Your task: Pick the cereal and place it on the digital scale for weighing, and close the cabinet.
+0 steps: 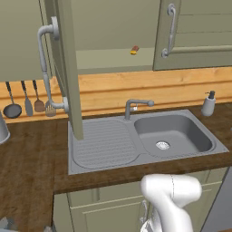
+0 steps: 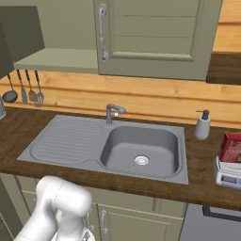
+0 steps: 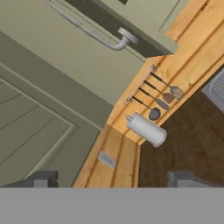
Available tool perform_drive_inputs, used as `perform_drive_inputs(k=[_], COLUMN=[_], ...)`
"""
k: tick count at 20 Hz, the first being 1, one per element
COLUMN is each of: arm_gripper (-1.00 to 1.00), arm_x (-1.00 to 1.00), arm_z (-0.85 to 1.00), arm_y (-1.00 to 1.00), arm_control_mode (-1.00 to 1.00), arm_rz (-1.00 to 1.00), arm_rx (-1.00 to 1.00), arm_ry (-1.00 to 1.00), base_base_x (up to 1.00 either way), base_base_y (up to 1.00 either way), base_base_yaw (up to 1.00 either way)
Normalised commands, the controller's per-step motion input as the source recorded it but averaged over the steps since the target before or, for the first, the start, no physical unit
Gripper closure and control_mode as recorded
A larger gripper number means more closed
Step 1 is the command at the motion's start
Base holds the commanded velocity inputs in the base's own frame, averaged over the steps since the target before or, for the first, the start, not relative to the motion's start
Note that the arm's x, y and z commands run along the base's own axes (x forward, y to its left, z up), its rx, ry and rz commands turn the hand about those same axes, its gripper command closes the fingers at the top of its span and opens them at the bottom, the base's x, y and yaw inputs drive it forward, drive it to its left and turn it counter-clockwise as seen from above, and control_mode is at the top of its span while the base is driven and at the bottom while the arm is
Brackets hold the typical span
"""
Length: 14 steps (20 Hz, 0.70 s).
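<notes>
- My jaws [image 3: 113,179] stand released, spread wide with nothing between them; the two dark fingertips [image 3: 40,179] rise at the bottom of the hand view, well apart.
- The hand view looks along the jaws at the olive-grey cabinet door [image 3: 52,87] with its curved grey bar handle [image 3: 94,35], and at the wooden wall panel beside it.
- In that same view a rail of hanging utensils [image 3: 159,94] sits on the wooden wall, and a grey cylindrical canister [image 3: 146,130] stands on the dark surface just beside them.
- The cereal [image 2: 231,147], a red box with pale print, stands upright on the digital scale [image 2: 228,174] at the far right of the surface [image 2: 202,181], seen from the right base view.
- A soap dispenser [image 2: 203,125] stands on the surface between the sink [image 2: 141,150] and the scale, near the wall.
- The cabinet [image 1: 113,27] is partly open: its left door [image 1: 68,68] swings out toward me, edge-on in the left base view, with its long bar handle [image 1: 45,68] facing left; its right door [image 1: 199,31] lies shut.
- Inside the open half, a small yellow-and-red item [image 1: 134,50] lies on the shelf.
- The faucet [image 1: 136,106] rises behind the sink basin, with the ribbed drainboard [image 1: 104,142] to its left.
- My white arm [image 1: 170,199] shows at the bottom of the left base view.
</notes>
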Motion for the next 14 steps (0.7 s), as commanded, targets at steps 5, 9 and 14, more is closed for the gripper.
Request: perform_drive_inputs(k=[5,9,14], arm_gripper=[-1.0,-1.0,-1.0], arm_x=[0.86,0.8,0.62], arm_z=[0.0,-0.12,-0.53], arm_y=[0.96,0.43,0.13], arm_control_mode=[-1.0,-1.0,-1.0], arm_rz=[0.0,0.0,0.0], arm_rx=[0.03,0.11,0.38], arm_ry=[0.03,0.02,-0.21], base_base_x=[0.0,0.0,0.0], base_base_y=[0.0,0.0,0.0], base_base_yaw=[0.0,0.0,0.0])
